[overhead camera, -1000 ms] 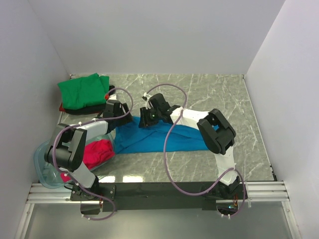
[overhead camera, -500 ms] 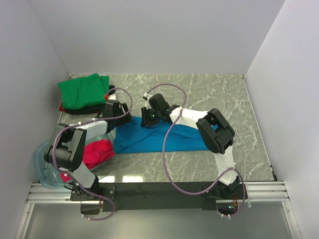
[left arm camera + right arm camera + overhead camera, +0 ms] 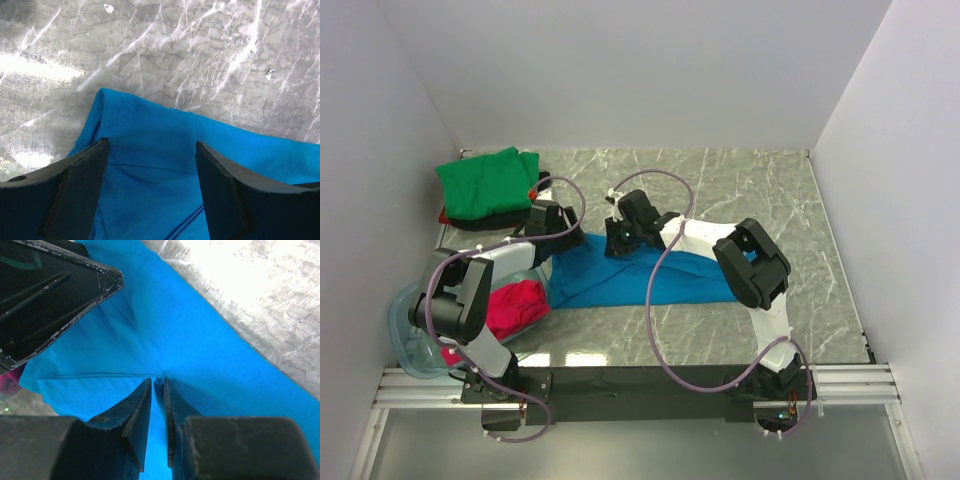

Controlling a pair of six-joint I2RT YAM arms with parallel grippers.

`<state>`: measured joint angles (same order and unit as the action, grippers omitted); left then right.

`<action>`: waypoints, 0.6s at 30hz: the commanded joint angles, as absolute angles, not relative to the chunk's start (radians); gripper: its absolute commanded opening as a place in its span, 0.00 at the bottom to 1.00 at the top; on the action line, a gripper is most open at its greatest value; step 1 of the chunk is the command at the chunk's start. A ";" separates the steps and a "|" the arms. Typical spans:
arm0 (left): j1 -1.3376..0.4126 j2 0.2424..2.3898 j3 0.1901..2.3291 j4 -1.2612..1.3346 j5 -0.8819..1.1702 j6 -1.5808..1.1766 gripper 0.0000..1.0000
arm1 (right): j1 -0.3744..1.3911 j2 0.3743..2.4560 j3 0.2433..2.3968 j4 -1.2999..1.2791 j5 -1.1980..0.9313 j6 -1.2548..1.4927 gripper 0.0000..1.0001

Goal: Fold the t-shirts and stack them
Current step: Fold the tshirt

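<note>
A bright blue t-shirt (image 3: 650,278) lies spread across the middle of the table. My right gripper (image 3: 621,240) is at its far edge, shut on a pinched fold of the blue cloth (image 3: 158,381). My left gripper (image 3: 556,238) is open, its fingers (image 3: 80,185) straddling the shirt's far left corner (image 3: 107,100). A folded green t-shirt (image 3: 485,182) lies at the back left, with dark and red cloth edges showing under it. A magenta-red t-shirt (image 3: 515,305) sits bunched in the clear bin.
The clear plastic bin (image 3: 408,340) stands at the near left beside the left arm. Purple cables loop over both arms. White walls close in the marble table on three sides. The left gripper's black body (image 3: 50,285) shows close by in the right wrist view.
My right gripper has closed on the blue cloth. The left arm has barely moved.
</note>
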<state>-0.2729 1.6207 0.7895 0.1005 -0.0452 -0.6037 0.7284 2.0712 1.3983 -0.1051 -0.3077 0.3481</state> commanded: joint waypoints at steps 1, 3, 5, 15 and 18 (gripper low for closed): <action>-0.265 1.606 0.795 0.118 -0.032 -0.589 0.75 | 0.741 2.083 1.405 -0.100 -0.302 0.330 0.24; -0.264 1.602 0.793 0.117 -0.032 -0.588 0.75 | 0.741 2.088 1.408 -0.104 -0.298 0.327 0.25; -0.264 1.600 0.792 0.117 -0.032 -0.588 0.75 | 0.744 2.085 1.405 -0.106 -0.292 0.324 0.26; -0.261 1.588 0.793 0.110 -0.025 -0.586 0.75 | 0.747 2.103 1.419 -0.121 -0.249 0.313 0.29; -0.261 1.586 0.795 0.110 -0.023 -0.586 0.75 | 0.747 2.106 1.422 -0.121 -0.253 0.313 0.27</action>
